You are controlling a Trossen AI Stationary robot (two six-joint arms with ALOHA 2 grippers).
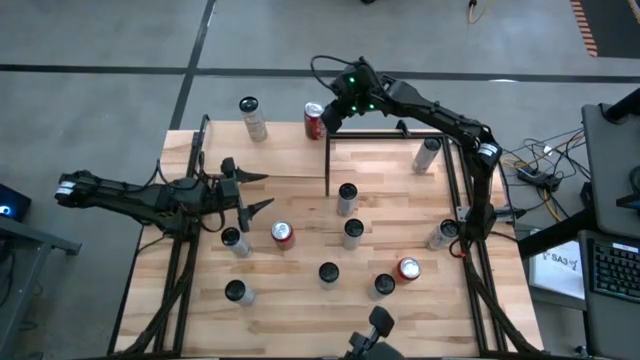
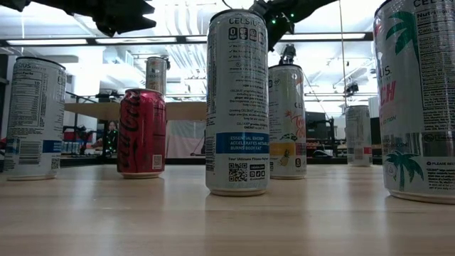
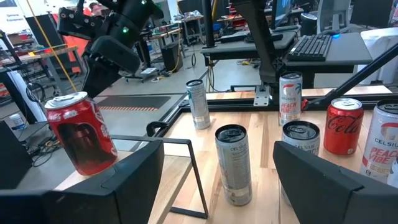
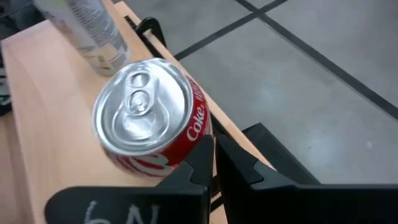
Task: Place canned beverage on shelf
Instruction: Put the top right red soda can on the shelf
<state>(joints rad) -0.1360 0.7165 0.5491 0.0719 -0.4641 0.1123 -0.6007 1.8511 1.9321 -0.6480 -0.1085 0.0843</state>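
Observation:
A red cola can [image 4: 146, 118] stands upright on the pale wood shelf [image 1: 200, 150], close to its far right corner. A slim silver can [image 1: 253, 118] stands on the shelf too, farther left. My right gripper [image 4: 214, 152] is shut and slants down at the red can's right side, just below its rim. From the left wrist view it hangs above and behind the can [image 3: 81, 132]. My left gripper [image 1: 258, 193] waits open and level over the table's left part, in front of the shelf, with nothing between its fingers. My right gripper's shut fingertips [image 4: 205, 149] stand against the red can's side wall [image 4: 193, 127], just under the rim, slanting down from the table's right. I cannot tell whether they touch it. The can stands upright on the shelf.
Several slim cans [image 1: 347, 198] [image 1: 352, 232] and red cans [image 1: 283, 234] [image 1: 408, 268] stand scattered over the tabletop. A black metal frame [image 1: 400, 135] runs along the far right. In the low view, cans [image 2: 237, 103] stand close to the camera.

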